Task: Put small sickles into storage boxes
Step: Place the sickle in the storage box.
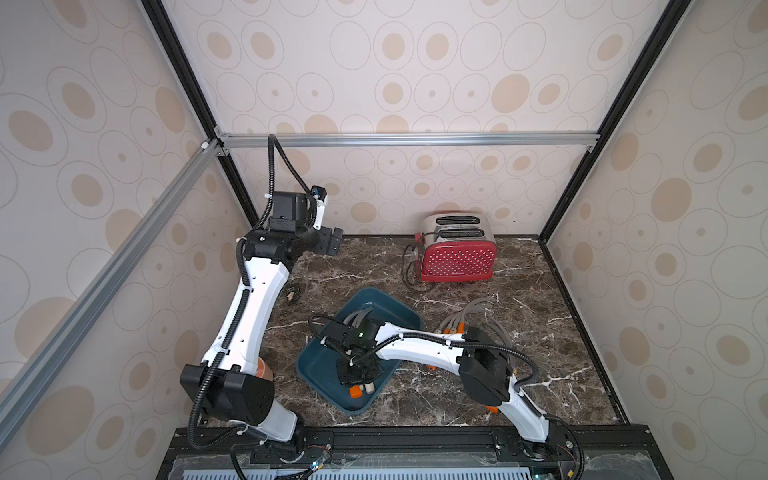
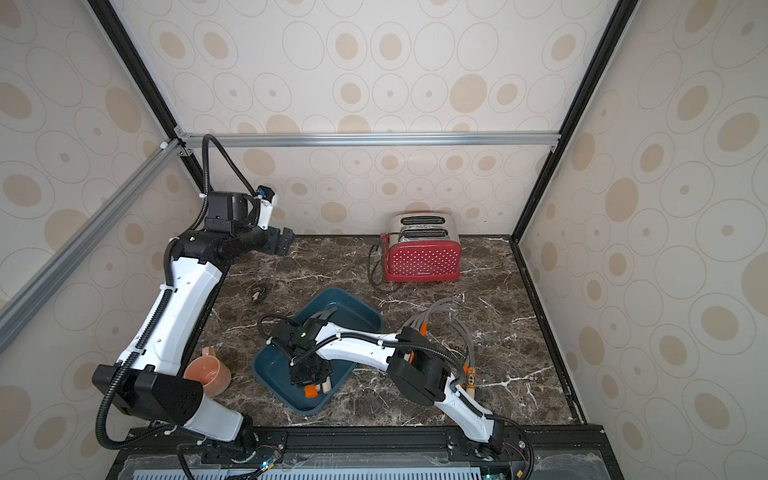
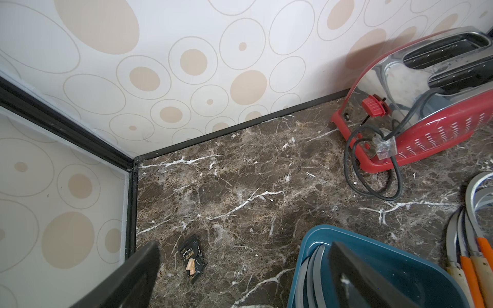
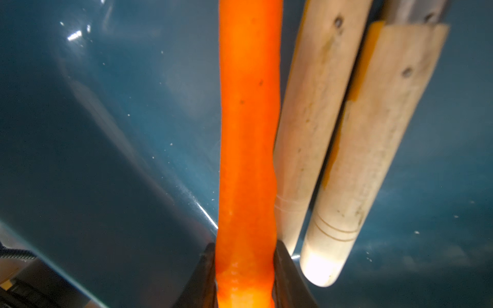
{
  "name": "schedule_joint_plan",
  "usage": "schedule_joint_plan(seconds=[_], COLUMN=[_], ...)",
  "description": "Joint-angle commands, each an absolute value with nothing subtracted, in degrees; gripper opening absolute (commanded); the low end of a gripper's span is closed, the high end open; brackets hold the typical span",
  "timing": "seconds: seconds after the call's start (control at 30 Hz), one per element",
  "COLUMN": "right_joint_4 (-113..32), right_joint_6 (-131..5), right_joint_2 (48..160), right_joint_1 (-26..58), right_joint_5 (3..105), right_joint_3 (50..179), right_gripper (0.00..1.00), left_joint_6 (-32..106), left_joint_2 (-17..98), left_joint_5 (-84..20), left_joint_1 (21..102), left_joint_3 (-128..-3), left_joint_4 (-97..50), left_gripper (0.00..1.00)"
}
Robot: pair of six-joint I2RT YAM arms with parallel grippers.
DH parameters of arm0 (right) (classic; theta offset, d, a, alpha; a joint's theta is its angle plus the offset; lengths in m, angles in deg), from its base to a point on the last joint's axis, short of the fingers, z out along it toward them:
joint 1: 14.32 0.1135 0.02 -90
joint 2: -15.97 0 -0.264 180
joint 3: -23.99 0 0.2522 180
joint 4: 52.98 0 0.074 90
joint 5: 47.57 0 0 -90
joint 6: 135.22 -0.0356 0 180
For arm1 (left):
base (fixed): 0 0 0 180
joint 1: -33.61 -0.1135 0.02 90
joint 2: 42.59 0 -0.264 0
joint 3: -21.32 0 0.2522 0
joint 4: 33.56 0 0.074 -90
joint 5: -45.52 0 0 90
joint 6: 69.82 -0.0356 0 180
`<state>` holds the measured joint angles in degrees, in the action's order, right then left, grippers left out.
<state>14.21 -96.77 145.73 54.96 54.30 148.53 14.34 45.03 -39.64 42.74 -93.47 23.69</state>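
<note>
So the right gripper (image 4: 244, 262) is clamped on an orange-handled sickle (image 4: 248, 133), down inside the teal tray (image 1: 320, 368) at lower centre, with two wooden-handled sickles (image 4: 346, 133) just beside it. More sickles (image 1: 471, 311) lie right of the tray. The left gripper (image 1: 332, 242) hangs wide open, upper left.

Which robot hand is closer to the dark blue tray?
The right hand. It is down inside the shallow dark teal-blue tray, shut on an orange-handled sickle. The left hand is open, raised up at the back left, well away from the tray.
</note>
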Motion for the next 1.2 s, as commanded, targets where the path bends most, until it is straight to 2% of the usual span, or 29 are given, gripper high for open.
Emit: schedule_joint_plan(seconds=[0.0,0.73,0.93,1.17], right_joint_4=[15.0,15.0,13.4,8.4], right_joint_6=[-96.3,-94.5,-93.3,-92.0], right_joint_2=[146.7,146.5,142.0,130.6], right_joint_1=[55.8,55.9,55.6,51.4], right_joint_5=[54.2,52.6,45.8,36.4], right_joint_3=[149.7,149.6,146.2,136.1], right_gripper=[0.25,0.42,0.41,0.4], left_joint_6=[13.1,14.5,13.9,14.2], left_joint_2=[43.5,43.1,43.5,44.3], left_joint_5=[-38.7,-36.0,-36.6,-35.6], left_joint_1=[43.1,43.1,43.1,43.1], left_joint_3=[-93.1,-93.3,-95.2,-97.3], left_joint_4=[25.1,27.3,28.4,29.6], left_gripper=[0.99,0.99,0.99,0.99])
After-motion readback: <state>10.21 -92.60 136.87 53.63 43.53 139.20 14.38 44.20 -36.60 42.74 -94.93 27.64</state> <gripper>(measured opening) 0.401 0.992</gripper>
